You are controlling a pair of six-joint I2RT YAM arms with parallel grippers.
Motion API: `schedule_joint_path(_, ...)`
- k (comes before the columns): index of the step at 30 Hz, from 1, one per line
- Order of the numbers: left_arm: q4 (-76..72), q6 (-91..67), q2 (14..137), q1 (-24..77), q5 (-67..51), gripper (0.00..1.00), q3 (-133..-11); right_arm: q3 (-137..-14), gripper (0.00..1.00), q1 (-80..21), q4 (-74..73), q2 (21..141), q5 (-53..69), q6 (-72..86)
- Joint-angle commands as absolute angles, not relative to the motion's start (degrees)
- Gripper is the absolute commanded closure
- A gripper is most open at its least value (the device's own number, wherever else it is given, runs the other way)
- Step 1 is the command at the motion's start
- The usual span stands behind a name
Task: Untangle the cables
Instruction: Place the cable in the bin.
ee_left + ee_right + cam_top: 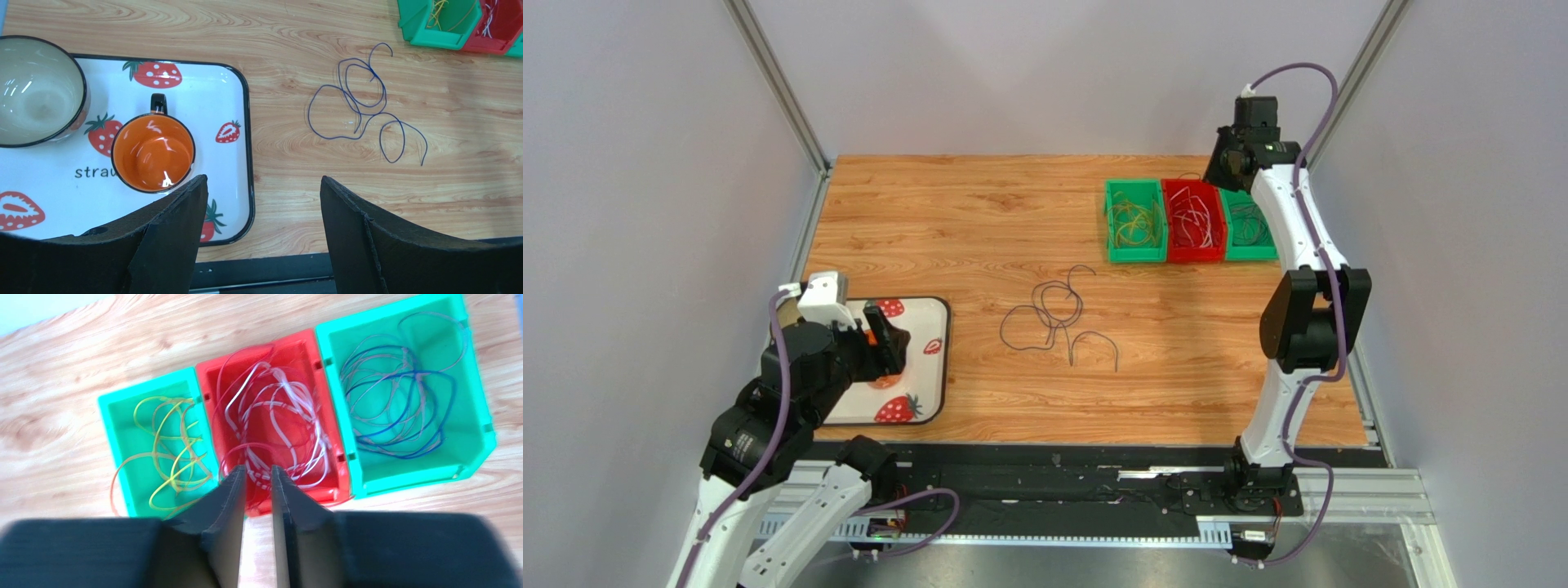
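Your right claw (258, 470) hangs over the red bin (1194, 255), its jaws narrowly parted with nothing between them. Your left claw (264, 184) gapes wide and empty. The loose cables (1053, 316), dark loops, lie on the tabletop well left of that bin. Pinch one outer strand and lift slowly so the loops slide free.

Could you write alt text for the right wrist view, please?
Three adjacent bins: left green bin with yellow cables, red bin with white and red cables, right green bin with purple cables. The right gripper, slightly open, hangs over the red bin.
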State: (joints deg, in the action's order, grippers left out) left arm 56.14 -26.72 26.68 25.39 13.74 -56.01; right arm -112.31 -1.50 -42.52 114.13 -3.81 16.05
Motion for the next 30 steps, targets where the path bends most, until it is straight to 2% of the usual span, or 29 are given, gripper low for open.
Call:
schedule_joint_path(1, 54.1, -26.1, 26.2, 25.0, 13.4, 0.24, -56.1, -106.6, 0.82, -3.6, -39.7, 111.1, 3.7, 17.7)
schedule_joint_path(3, 54.1, -26.0, 26.3, 25.0, 13.4, 0.24, -56.1, -105.6, 0.89, -4.7, -39.5, 111.6, 4.0, 17.8)
schedule_joint_path(6, 54.1, -26.1, 26.4, 25.0, 13.6, 0.24, -56.0, -105.9, 0.94, -6.5, -39.8, 113.6, 4.8, 18.0)
schedule_joint_path(14, 54.4, -26.4, 26.8, 25.0, 14.1, 0.24, -56.2, -107.9, 0.96, -8.2, -39.4, 118.3, 6.3, 19.3)
schedule_joint_path(30, 54.8, -26.6, 27.8, 25.0, 14.8, 0.24, -56.3, -110.5, 0.96, -7.6, -39.3, 120.1, 4.7, 18.3)
